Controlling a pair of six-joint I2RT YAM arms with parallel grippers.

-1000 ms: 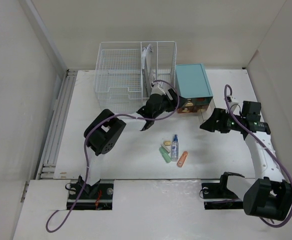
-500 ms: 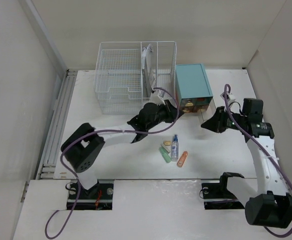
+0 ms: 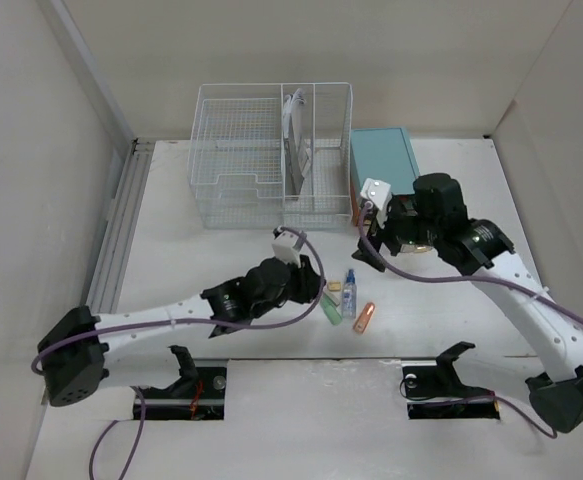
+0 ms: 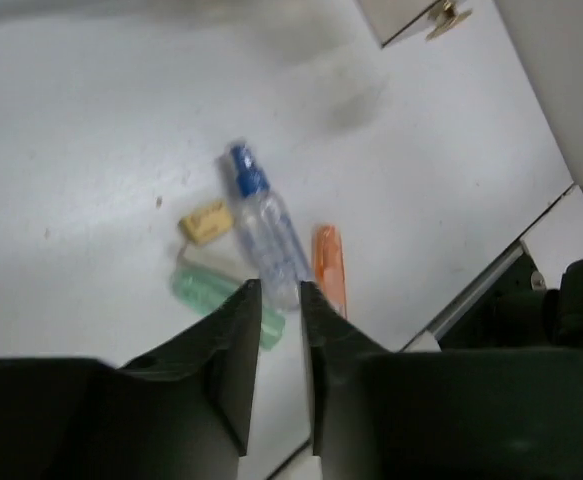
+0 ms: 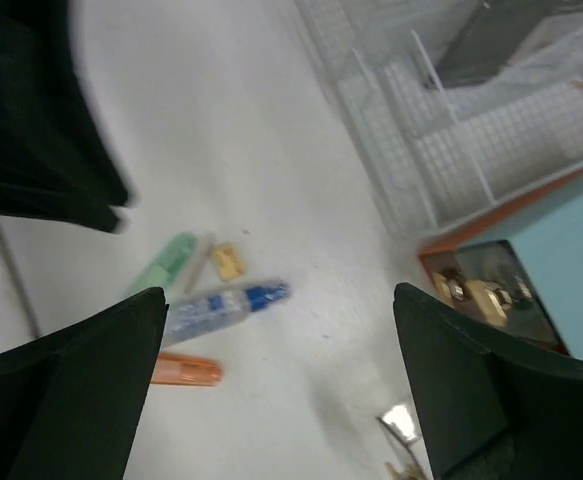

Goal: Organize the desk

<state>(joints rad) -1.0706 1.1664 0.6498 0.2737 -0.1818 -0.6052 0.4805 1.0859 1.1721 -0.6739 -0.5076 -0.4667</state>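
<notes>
Clear plastic spray bottle with blue cap (image 3: 348,296) lies long axis near-far at the near middle of the white matte bench (image 3: 171,250), just right of the left claw (image 4: 278,290), nearly closed and empty, which looks nearer than the right claw (image 5: 279,295), spread wide, holding nothing, on its far side.

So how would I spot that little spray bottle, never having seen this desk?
On the desk, find the white wire basket at the back, then come toward the near edge to a small huddle. The spray bottle lies between a green tube and an orange one: clear, blue-topped.
</notes>
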